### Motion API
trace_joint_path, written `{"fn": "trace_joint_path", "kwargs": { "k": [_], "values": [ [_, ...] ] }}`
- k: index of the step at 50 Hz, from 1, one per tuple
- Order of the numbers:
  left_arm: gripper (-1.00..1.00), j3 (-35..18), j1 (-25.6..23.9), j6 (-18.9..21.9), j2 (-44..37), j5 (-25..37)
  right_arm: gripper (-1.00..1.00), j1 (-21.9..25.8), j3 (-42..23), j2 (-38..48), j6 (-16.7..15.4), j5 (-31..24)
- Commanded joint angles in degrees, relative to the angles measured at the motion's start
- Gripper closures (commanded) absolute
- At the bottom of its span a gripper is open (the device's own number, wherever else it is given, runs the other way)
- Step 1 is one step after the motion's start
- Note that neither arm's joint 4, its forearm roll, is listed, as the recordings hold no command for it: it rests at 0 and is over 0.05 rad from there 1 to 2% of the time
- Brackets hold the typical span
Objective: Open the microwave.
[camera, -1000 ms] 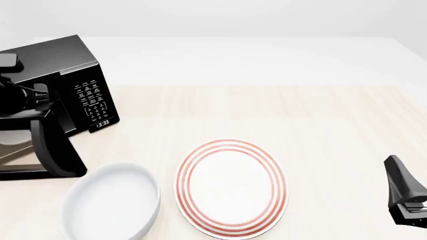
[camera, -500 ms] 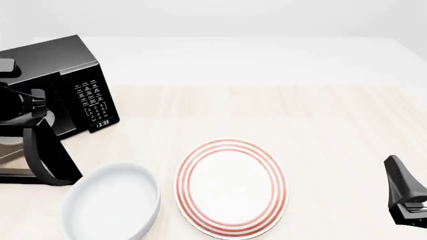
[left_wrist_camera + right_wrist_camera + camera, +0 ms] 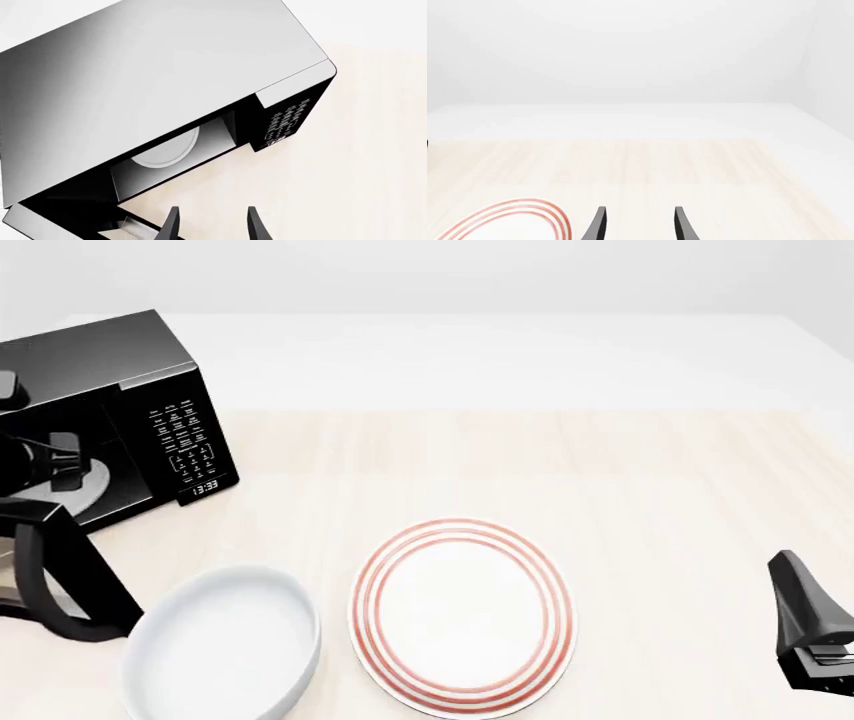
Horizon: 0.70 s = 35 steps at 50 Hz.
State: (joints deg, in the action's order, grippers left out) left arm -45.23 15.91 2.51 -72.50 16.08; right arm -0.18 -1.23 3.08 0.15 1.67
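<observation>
Pale wood covers the surface, which meets a plain white background at its far edge.

Nearest the camera in the front view, at about 7 o'clock, sits a white bowl with a thick rim. Just beside it, toward 6 o'clock, lies a white plate ringed with thin red stripes. The two look close together; whether they touch cannot be told.

At 4 o'clock, against the frame's edge, the right gripper shows in the front view only as a dark wedge. In the right wrist view its two black fingers stand apart with nothing between them, over bare wood, and the striped plate's rim curves past one side of them.

At 9 o'clock the microwave, a glossy black box, stands on the surface at the frame's edge. Its door is swung out toward the camera, a dark panel reaching down close to the bowl. The keypad with white lettering and a small clock display faces toward 5 o'clock. Inside the open cavity the pale round turntable is visible.

Part of the left arm crosses in front of the microwave. In the left wrist view the left gripper holds its black fingers spread apart, gripping nothing, near the lower edge of the open door, with the cavity and keypad beyond.
</observation>
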Motion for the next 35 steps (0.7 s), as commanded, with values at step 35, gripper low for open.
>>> {"fn": "trace_joint_path", "kwargs": {
  "k": [35],
  "values": [
    [-1.0, 7.63, 1.55, -0.01, 9.9, 4.17, -1.0, 0.0, 0.0, 0.0, 0.0, 0.0]
  ]
}}
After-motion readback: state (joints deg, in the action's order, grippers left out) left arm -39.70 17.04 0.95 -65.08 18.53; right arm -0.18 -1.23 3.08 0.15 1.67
